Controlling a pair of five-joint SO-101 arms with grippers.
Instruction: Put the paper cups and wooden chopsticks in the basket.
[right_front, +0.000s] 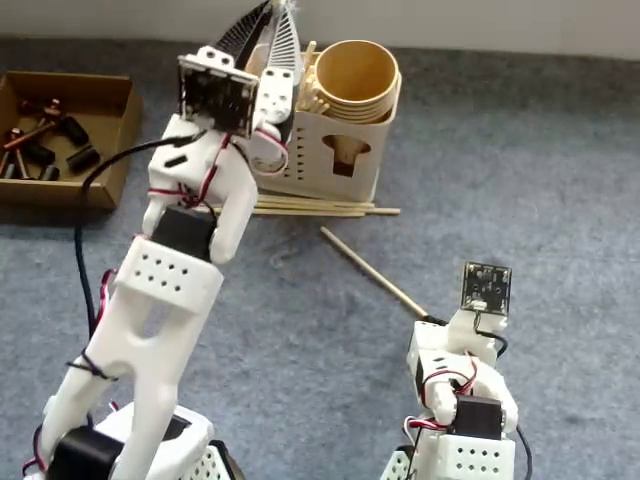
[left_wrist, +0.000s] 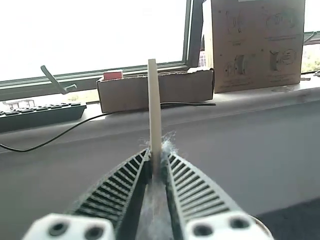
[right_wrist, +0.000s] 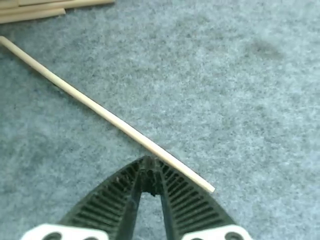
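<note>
Left tool (left_wrist: 156, 159) pinches one chopstick (left_wrist: 154, 110) upright, seemingly over the basket (right_front: 310, 160) holding the cups (right_front: 355, 72); lowering and releasing comes next. Right tool (right_wrist: 148, 165), closed and empty, sits beside a loose chopstick (right_wrist: 100, 112).

The left arm (right_front: 170, 275) extends to the far edge of the carpet (right_front: 520, 150), left gripper (left_wrist: 156, 159) raised and clamped on a chopstick (left_wrist: 154, 100). The right arm (right_front: 460, 385) sits folded near the front edge, right gripper (right_wrist: 149, 170) pointing down, fingers together.

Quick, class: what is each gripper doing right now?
Left gripper: closed on a chopstick.
Right gripper: closed; another chopstick lies on the carpet by its tip.
</note>
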